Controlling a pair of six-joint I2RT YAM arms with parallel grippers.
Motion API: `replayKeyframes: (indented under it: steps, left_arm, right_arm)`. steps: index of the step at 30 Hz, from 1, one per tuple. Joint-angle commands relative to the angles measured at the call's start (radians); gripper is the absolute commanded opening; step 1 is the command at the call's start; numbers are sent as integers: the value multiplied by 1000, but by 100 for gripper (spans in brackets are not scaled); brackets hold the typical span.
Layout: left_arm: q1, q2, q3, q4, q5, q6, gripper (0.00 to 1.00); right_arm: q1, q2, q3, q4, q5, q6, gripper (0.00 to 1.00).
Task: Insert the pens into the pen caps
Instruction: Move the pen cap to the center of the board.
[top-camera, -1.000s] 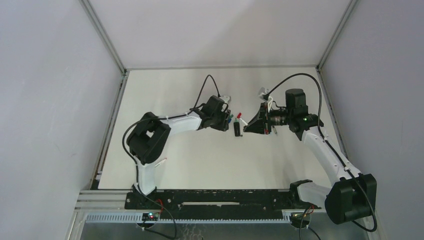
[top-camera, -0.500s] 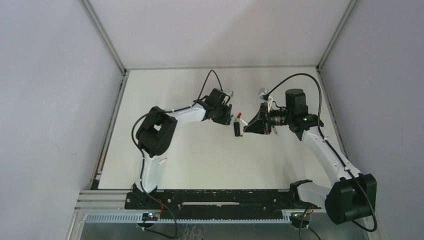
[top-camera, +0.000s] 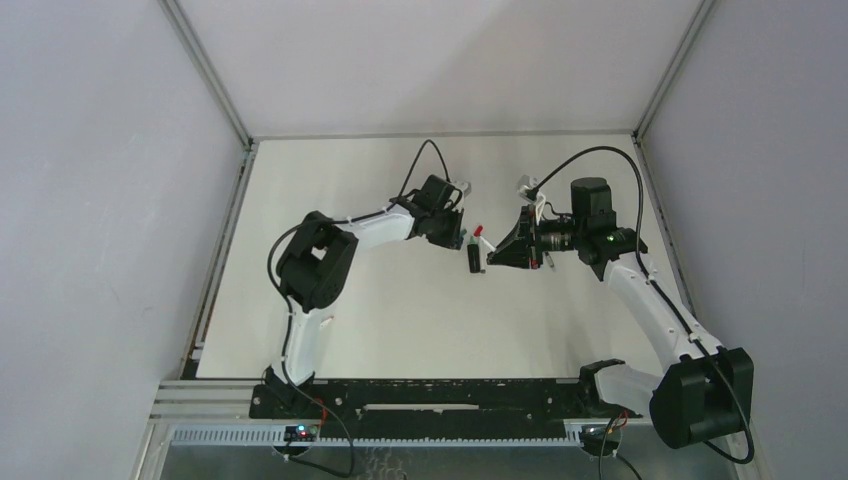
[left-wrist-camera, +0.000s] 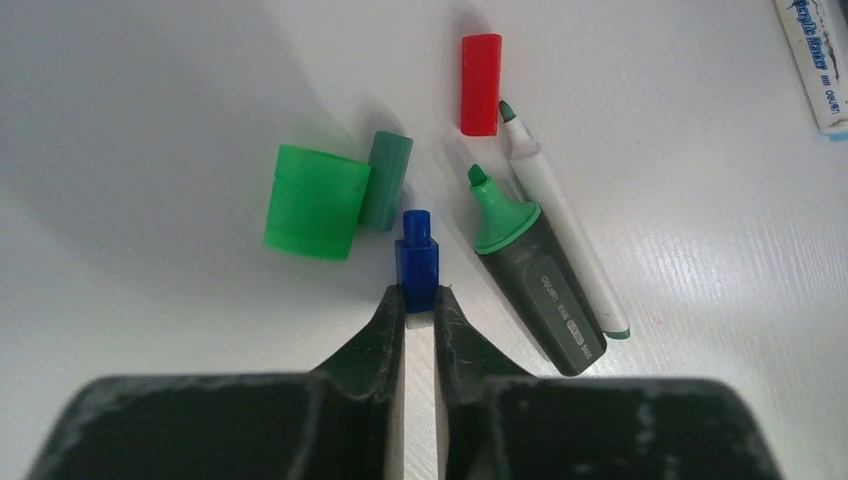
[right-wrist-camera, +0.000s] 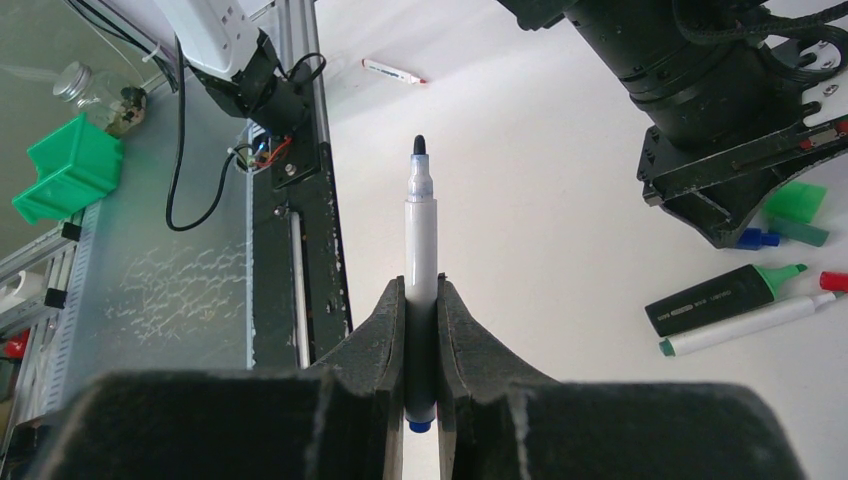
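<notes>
Two grippers of mine meet mid-table in the overhead view: my left gripper and my right gripper sit near each other, with a thick black-barrelled highlighter lying between them.

At my left wrist, my left fingers are pinched on the near end of a small blue plastic cap. Its long axis runs straight ahead; I cannot tell which end is the mouth.

At my right wrist, my right fingers clamp a slim white-barrelled pen, dark tip pointing straight out. The cap lies well to the right of that tip, so I judge the pen must swing round to line up.
</notes>
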Motion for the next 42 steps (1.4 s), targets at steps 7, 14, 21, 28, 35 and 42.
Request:
replayKeyframes:
  steps: [7,14,21,28,35,42]
  left_arm:
    - [-10,-144,-150,-15,42,143,3]
    - [-98,-356,-427,-78,11,299,4]
    - [-265,-430,-536,-92,-62,318,16]
    - [-277,-433,-536,-66,-232,220,36]
    - [-279,-585,-649,99,-292,57,47]
    - [-289,-837,-883,307,-271,-142,29]
  right_arm:
    - [-11,-30,40,4,-26,-13,0]
    - [-8,-28,40,5,-33,-12,0]
    - [-8,-27,40,2,-31,-18,0]
    - [-20,-32,40,-2,-37,-20,0]
    - [-26,-34,40,-2,-48,-19,0]
    - [-20,-38,40,0,-53,-21,0]
